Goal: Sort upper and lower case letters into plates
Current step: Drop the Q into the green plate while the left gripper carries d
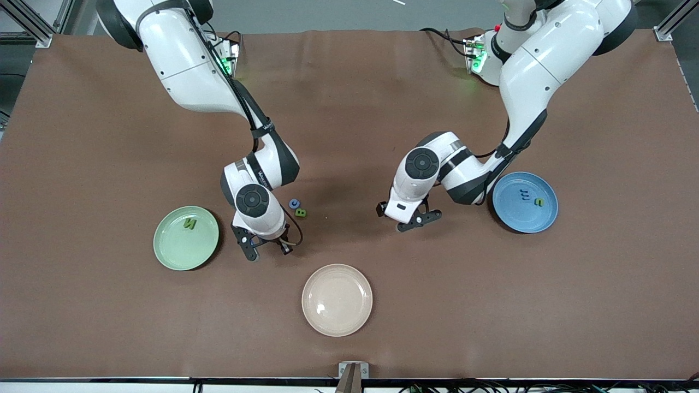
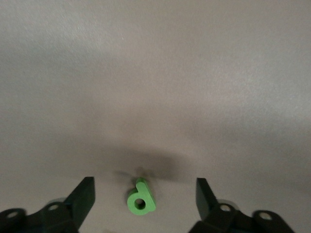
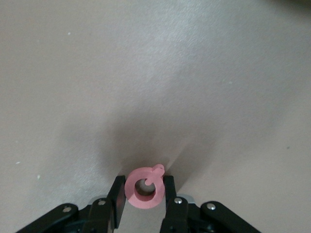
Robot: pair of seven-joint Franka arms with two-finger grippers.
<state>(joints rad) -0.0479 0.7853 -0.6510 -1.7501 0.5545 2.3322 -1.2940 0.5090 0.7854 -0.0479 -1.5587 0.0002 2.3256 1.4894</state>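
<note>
Right gripper (image 1: 269, 246) low over the table (image 1: 82, 136), just beside the green plate (image 1: 186, 238) on the side toward the left arm's end; its jaws are clamped on a pink ring-shaped letter (image 3: 145, 189), one finger (image 3: 116, 199) pressing each side. Left gripper (image 1: 409, 215) low over bare table between the table's middle and the blue plate (image 1: 525, 202), jaws spread wide with a green letter (image 2: 140, 199) lying flat on the table between the fingers (image 2: 81, 196), untouched. Green plate holds one green letter N (image 1: 189, 222); blue plate holds a blue letter (image 1: 524, 195) and a green one (image 1: 539, 202). A blue letter (image 1: 294, 203) and a green B (image 1: 300, 213) lie together beside the right wrist. Beige plate (image 1: 337, 299) lies nearest the front camera
</note>
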